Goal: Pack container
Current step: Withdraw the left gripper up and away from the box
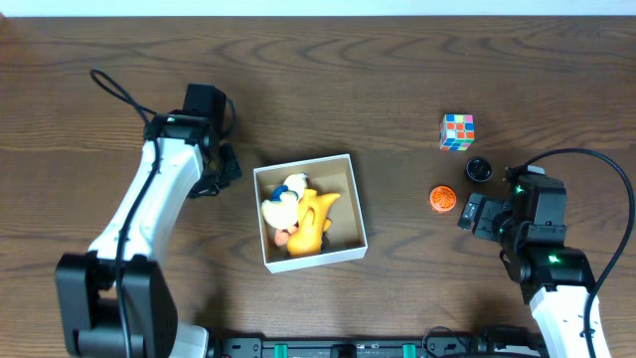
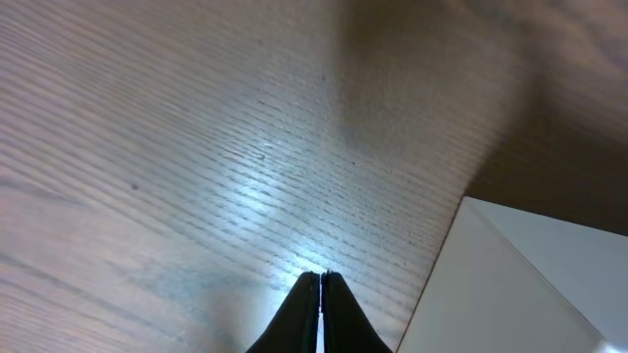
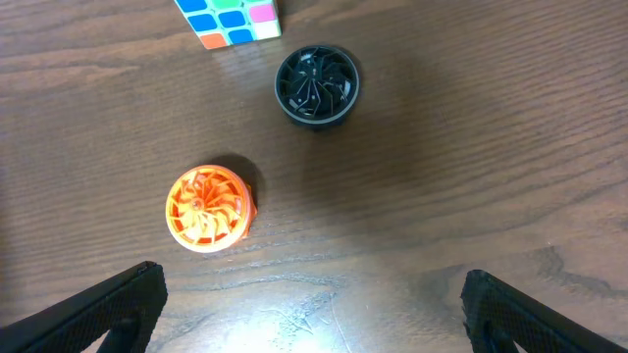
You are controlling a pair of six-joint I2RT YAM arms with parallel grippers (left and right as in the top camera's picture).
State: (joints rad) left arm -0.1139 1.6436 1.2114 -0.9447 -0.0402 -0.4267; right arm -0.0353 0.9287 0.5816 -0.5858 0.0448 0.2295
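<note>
- Left gripper [image 2: 321,281] is sitting with its fingers pressed together, nothing between them, tips pointing at bare table [image 2: 196,147].
- The container [image 2: 510,284] is lying just beside that gripper, off to one side of the closed tips. Its white wall is filling the corner of the left wrist view. There looks to be a small gap between them, but I can't tell for sure.
- From above, the container is sitting open-topped with a yellow toy [image 1: 320,221] and a white toy [image 1: 282,204] lying inside, touching each other.
- Right gripper [image 3: 312,289] is holding its fingers wide apart, clamped on nothing.
- An orange disc [image 3: 209,208] is lying just ahead of the right gripper, nearer one finger than the other and outside the gap.
- A black disc [image 3: 316,85] is lying further ahead, apart from the orange one.
- A colour cube [image 3: 231,20] is sitting beyond both discs, cut by the frame edge.
- The container is well apart from the right gripper, out past the orange disc.
</note>
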